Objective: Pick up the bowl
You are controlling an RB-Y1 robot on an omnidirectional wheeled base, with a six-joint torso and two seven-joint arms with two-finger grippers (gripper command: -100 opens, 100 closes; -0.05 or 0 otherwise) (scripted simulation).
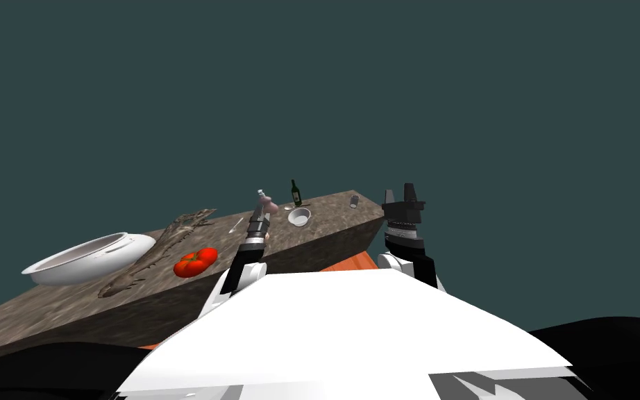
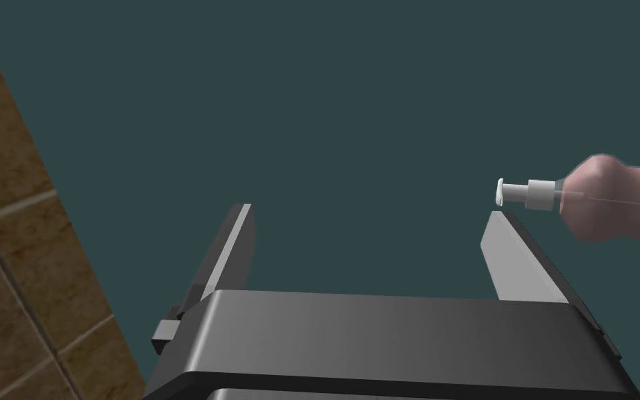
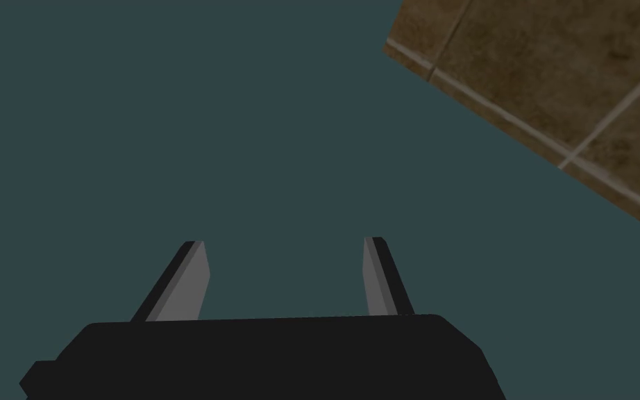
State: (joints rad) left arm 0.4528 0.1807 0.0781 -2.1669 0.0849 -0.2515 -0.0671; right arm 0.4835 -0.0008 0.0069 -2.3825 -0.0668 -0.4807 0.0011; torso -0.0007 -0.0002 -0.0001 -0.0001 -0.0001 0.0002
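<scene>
On the counter (image 1: 332, 210), just right of the wide-open, empty left gripper (image 2: 371, 212), the small white bowl (image 1: 298, 217) is seen, seemingly untouched.

left gripper (image 2: 368, 212) had a dark grey boxy body with a little square nub on one side; thin light grey blade fingers (image 2: 232, 250), darker edges | right gripper (image 3: 285, 242) looked the same, just blacker | left forearm (image 1: 257, 229) was banded grey and black, white further down | right forearm (image 1: 403, 226) chunky, black-grey ribbed, white base
</scene>
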